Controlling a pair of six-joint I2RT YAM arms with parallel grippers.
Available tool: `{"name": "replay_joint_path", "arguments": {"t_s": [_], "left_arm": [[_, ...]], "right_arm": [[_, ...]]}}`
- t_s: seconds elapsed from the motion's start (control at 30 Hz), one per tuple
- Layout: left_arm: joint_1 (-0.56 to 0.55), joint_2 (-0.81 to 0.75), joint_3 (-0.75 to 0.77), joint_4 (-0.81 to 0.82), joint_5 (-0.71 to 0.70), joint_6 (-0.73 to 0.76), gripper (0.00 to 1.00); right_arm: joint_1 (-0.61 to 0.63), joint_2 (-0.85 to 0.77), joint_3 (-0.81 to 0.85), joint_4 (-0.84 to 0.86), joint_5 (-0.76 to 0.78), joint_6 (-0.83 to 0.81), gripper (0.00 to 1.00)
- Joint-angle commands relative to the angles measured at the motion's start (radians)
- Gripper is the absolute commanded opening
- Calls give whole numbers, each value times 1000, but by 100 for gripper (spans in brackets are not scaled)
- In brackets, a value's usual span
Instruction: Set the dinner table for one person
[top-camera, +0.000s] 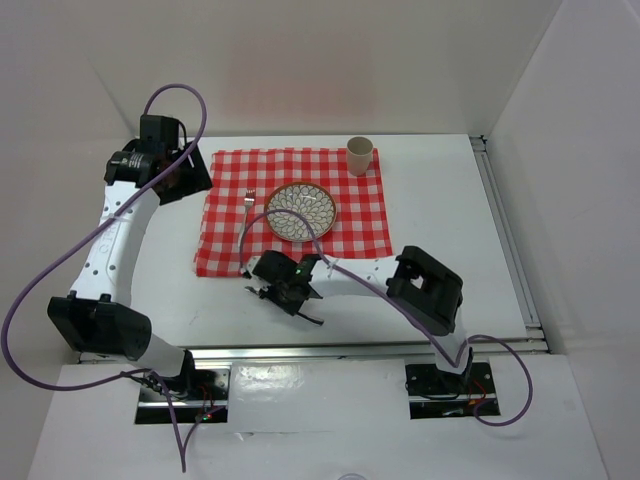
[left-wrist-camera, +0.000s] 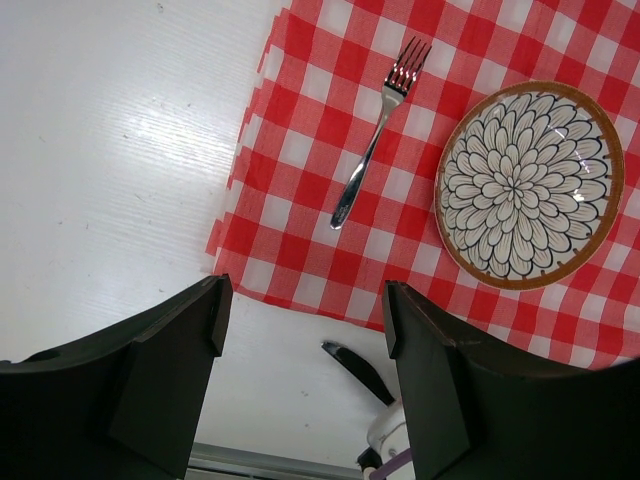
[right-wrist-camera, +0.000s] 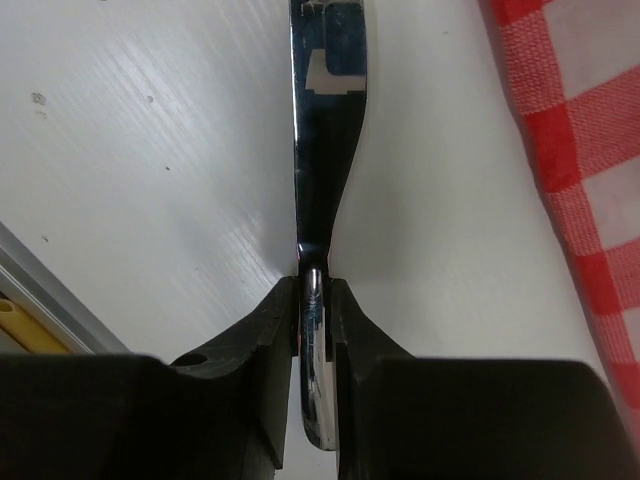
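Fingers of the right gripper (right-wrist-camera: 312, 290): pressed together on a shiny metal utensil (right-wrist-camera: 325, 150), pinching it at its narrow neck. A short rounded end pokes out behind the pads and the broader part runs straight away from the wrist camera. The utensil is a table knife; whether it touches the surface cannot be told. It lies over bare white tabletop, just beside the near edge of the cloth.

Left gripper (left-wrist-camera: 305, 310): fingers spread wide with nothing between them, over the far left part of the table, looking down past the cloth's left edge.

Table (top-camera: 440, 230): large, flat, white, rectangular. Its long axis runs left to right in the overhead view, with the arm bases along its near edge.

Cloth (top-camera: 220, 230): red-and-white checked, roughly square, lying flat on the table left of centre and toward the far side. Its edges are close to parallel with the table's edges, though slightly skewed.

Plate (top-camera: 301, 211): round, with a petal pattern and a brown rim, near the middle of the cloth.

Fork (left-wrist-camera: 375, 140): on the cloth just left of the plate and not touching it. Its long axis runs near to far, with the tines toward the far side.

Cup (top-camera: 359, 155): pale and upright, at the cloth's far right corner.
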Motion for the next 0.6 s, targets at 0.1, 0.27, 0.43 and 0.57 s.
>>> {"name": "replay_joint_path", "arguments": {"t_s": [0.1,0.27,0.43,0.57], "left_arm": [[5,-46,-5,22,-11,-15,79],[5,-46,-14,22,-11,-15,79],[5,-46,-5,22,-20,-15,79],[5,-46,-5,32,-20,-15,79]], "right_arm": [[-8,-142,6,14,107,-43,0],[-8,-178,24,5,145,-43,0],[-117,-219,62,-45,155,18,0],[-272,-256,95,-76,136,94,0]]}}
